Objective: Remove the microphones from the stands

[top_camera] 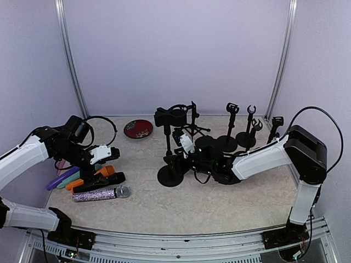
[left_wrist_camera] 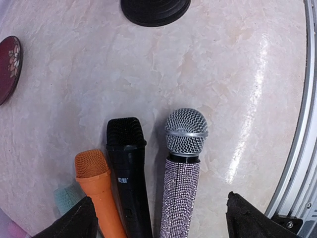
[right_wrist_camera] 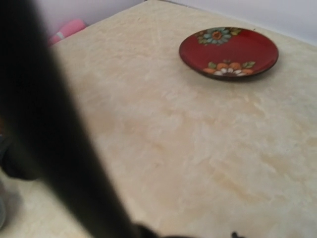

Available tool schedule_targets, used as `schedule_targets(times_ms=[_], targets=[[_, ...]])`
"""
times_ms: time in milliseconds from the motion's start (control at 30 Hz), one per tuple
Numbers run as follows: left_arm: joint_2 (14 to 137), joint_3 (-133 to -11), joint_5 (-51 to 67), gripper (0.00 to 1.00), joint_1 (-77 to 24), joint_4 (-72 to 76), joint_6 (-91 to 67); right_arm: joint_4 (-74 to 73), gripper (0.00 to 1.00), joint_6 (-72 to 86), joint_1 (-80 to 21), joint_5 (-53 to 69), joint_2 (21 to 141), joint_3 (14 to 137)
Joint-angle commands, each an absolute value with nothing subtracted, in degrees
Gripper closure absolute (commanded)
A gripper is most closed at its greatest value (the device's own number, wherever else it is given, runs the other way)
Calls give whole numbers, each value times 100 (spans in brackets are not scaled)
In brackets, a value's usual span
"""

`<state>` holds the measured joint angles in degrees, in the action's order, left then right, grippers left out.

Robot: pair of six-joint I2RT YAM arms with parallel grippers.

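Note:
A black microphone [top_camera: 167, 116] sits in the clip on top of a black stand [top_camera: 170, 176] at mid table. My right gripper [top_camera: 174, 160] is low beside the stand's pole, which shows as a blurred dark bar [right_wrist_camera: 49, 129] in the right wrist view. Only the tips show there, apart, with bare table between them [right_wrist_camera: 188, 234]. My left gripper [top_camera: 104, 155] is open and empty, hovering over a glitter microphone [left_wrist_camera: 182, 178], a black microphone [left_wrist_camera: 128, 168] and an orange microphone [left_wrist_camera: 96, 183] lying side by side.
A red flowered plate [top_camera: 138, 129] lies at the back left, and it also shows in the right wrist view [right_wrist_camera: 229, 49]. Several empty black stands [top_camera: 247, 137] stand at the back right. Purple and teal microphones [top_camera: 63, 178] lie at the left. The table's metal front rail [left_wrist_camera: 297, 148] is close.

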<state>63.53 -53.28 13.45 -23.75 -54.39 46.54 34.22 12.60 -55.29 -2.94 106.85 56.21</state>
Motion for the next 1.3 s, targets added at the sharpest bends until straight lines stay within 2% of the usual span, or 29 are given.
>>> schedule_targets(times_ms=[0,100,267,367,533,767,1033,1267], targets=[[6531,-5458,1766,12,-2338,-5747,4678,3733,44,1189,-5585,-665,10924,5864],[6603,-5477,1769,12,-2338,-5640,4761,3714,55,1192,-5606,-659,11030,5936],[6829,-5702,1676,15,-2473,-5328,4853,3515,90,1251,-5607,-617,11055,6057],[7025,-5908,1440,17,-2743,-4999,4844,3361,100,1275,-5611,-637,10986,6144],[7099,-5862,776,18,-3355,-4219,5207,2946,100,1556,-5586,-573,10705,6594],[6651,-5089,-256,21,-4210,-2341,6488,2080,100,2556,-5533,41,10608,7998],[6355,-4634,-599,28,-4580,-1578,7383,2045,100,3266,-5520,567,10544,8482],[6246,-4184,-1030,50,-4641,-693,7884,2171,100,3612,-5513,997,10481,8550]])
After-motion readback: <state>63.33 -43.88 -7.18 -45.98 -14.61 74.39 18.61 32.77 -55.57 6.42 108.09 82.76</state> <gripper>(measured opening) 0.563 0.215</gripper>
